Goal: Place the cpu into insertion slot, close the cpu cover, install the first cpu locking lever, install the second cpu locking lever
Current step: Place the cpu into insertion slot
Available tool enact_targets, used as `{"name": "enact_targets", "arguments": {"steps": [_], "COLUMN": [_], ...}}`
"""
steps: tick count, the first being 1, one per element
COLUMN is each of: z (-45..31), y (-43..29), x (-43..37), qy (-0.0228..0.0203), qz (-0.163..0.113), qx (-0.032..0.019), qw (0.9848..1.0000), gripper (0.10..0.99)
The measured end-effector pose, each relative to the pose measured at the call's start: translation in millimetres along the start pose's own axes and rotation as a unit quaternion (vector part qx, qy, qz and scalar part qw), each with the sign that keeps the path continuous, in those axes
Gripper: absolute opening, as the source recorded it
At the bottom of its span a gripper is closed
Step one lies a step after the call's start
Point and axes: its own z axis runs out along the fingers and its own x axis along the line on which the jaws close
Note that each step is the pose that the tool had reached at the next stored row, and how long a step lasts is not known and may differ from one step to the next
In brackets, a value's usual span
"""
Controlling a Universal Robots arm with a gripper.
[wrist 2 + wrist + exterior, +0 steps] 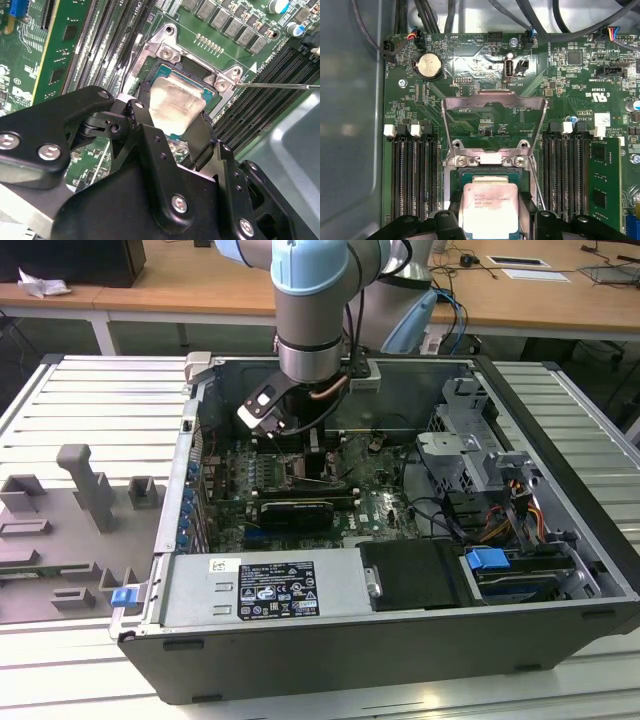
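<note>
Down inside the open computer case [330,660], in the exterior view, the robot arm [310,330] hangs over the green board [380,505]. Its thick wrist covers the spot under it, so from there I cannot tell what the grip is like. The case sits on a slatted table [90,390]. Grey blocks [85,485] lie toward the exterior view's left.

In the second wrist view, two black fingers [202,132] pinch the cpu [177,102] by two opposite sides. They are only as far apart as the chip is wide. The cpu is right over the insertion slot [192,67], and just a dark strip of the slot peeks out. The big black body [150,190] behind the fingers hides the rest. I cannot tell if the chip is all the way down. A thin metal rod [280,86] sticks out by the slot's corner.

In the first wrist view, the fingers [454,206] hug the cpu [489,205], and the picture's edge cuts off part of the chip. The cpu cover [495,101] stands flipped open beyond the insertion slot [492,166], not touching the chip.
</note>
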Motion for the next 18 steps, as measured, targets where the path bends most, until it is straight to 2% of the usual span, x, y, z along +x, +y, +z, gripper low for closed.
{"name": "enact_targets", "arguments": {"steps": [5, 6, 8, 13, 15, 18], "z": [0.3, 0.3, 0.2, -8.1, -9.6, -10.3], "y": [0.0, 0.0, 0.0, 0.5, 0.6, 0.7], "x": [0.0, 0.0, 0.1, 0.1, 0.1, 0.1], "qy": [0.0001, 0.0000, 0.0003, 0.0002, -0.0001, -0.0013], "qz": [0.000, 0.000, 0.000, 0.000, 0.000, 0.000], "qx": [0.0000, 0.0000, -0.0001, -0.0001, 0.0000, -0.0001], "qw": [1.0000, 1.0000, 1.0000, 1.0000, 1.0000, 1.0000], "gripper": [0.541, 0.604, 0.604, 0.604, 0.588, 0.400]}}
